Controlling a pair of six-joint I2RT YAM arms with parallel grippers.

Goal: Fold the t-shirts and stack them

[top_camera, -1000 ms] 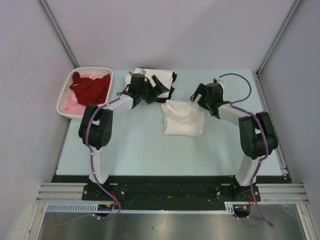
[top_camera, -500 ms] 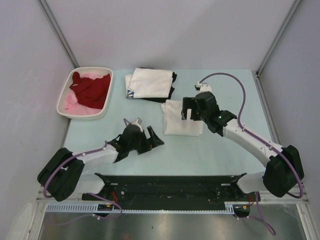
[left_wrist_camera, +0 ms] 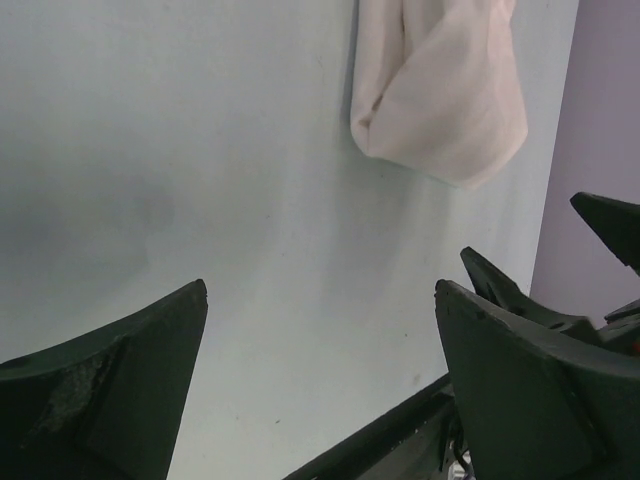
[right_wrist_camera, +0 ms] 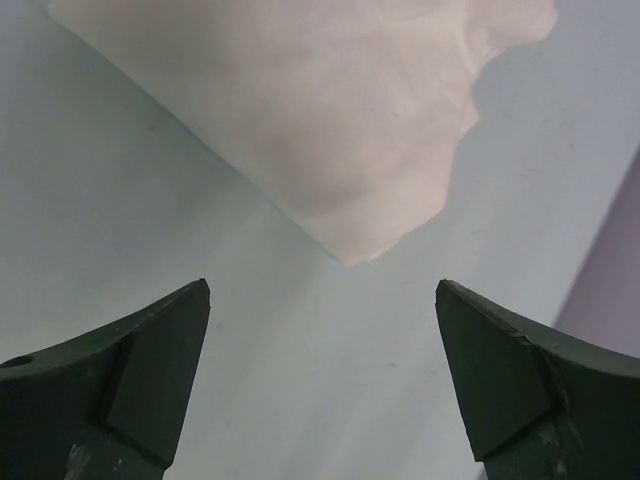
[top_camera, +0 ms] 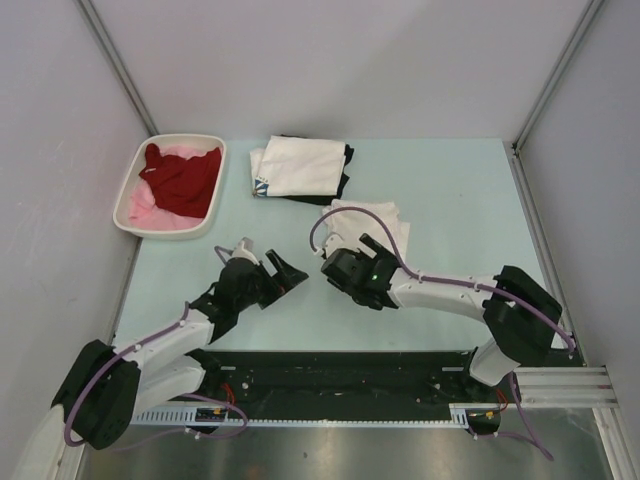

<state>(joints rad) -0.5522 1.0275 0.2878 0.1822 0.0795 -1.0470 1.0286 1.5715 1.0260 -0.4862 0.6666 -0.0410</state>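
Note:
A folded cream-white t-shirt (top_camera: 378, 220) lies mid-table, its near part hidden by my right arm. It also shows in the left wrist view (left_wrist_camera: 440, 90) and the right wrist view (right_wrist_camera: 320, 110). At the back, a folded cream-white t-shirt with a small blue mark (top_camera: 300, 165) lies on a black t-shirt (top_camera: 347, 160). A dark red t-shirt (top_camera: 183, 178) and a pink one (top_camera: 140, 208) lie in the basin. My left gripper (top_camera: 283, 277) (left_wrist_camera: 320, 300) is open and empty over bare table. My right gripper (top_camera: 352, 250) (right_wrist_camera: 322, 300) is open and empty, just short of the near shirt's corner.
The white rounded basin (top_camera: 125, 195) stands at the back left. My right gripper's fingers (left_wrist_camera: 610, 225) show at the right edge of the left wrist view. The black near rail (top_camera: 340, 360) runs along the table's front edge.
The left arm has drawn back from the far shirts to the near middle of the table. The right gripper has come off the near cream shirt, whose near part it now hides.

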